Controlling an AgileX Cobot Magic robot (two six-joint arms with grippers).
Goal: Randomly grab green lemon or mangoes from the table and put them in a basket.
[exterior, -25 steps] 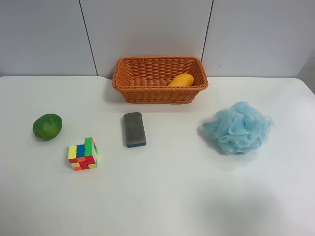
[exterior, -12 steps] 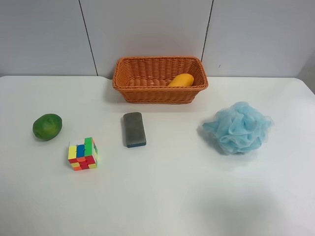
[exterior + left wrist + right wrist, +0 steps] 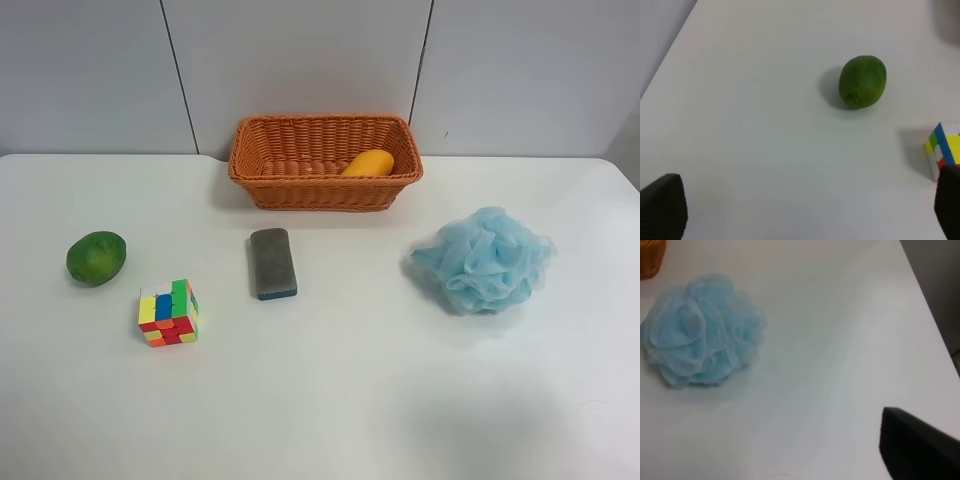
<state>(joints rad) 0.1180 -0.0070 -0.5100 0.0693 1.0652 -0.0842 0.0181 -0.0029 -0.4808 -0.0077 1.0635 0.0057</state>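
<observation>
Mango (image 3: 368, 163) lies inside the basket (image 3: 325, 190), at its right end; basket sits at the far edge of the worktop (image 3: 330, 400), centre. Green lemon (image 3: 96, 257) rests on the worktop at the left, well apart from the basket, with the colourful cube (image 3: 168, 312) just near-right of it. Grey block (image 3: 272, 262) in the middle, blue mesh sponge (image 3: 485, 258) at the right; neither belongs to the task.

No arm shows in the high view. Judgement: one fruit is placed, the lemon is the remaining pick.

Left wrist view: lemon (image 3: 863, 81) lies ahead of the left gripper (image 3: 805, 207), somewhat off its centre line toward the cube (image 3: 943, 155), clear worktop between them. Two dark fingertips (image 3: 662, 205) show at opposite lower corners of that view, so the jaws stand wide apart, holding nothing. The lemon's long axis is hard to read, since the fruit is nearly round; its slightly pointed end faces roughly toward the camera.

Right wrist view: only the sponge (image 3: 700, 330) and a sliver of basket (image 3: 651, 259); no fruit. One dark finger (image 3: 917, 447) of the right gripper is visible, so I cannot tell how its jaws stand.

Judgement: the left arm is the nearer one for the lemon. The approach needs a forward reach with a small shift toward the cube side, keeping the fingers off the cube.
</observation>
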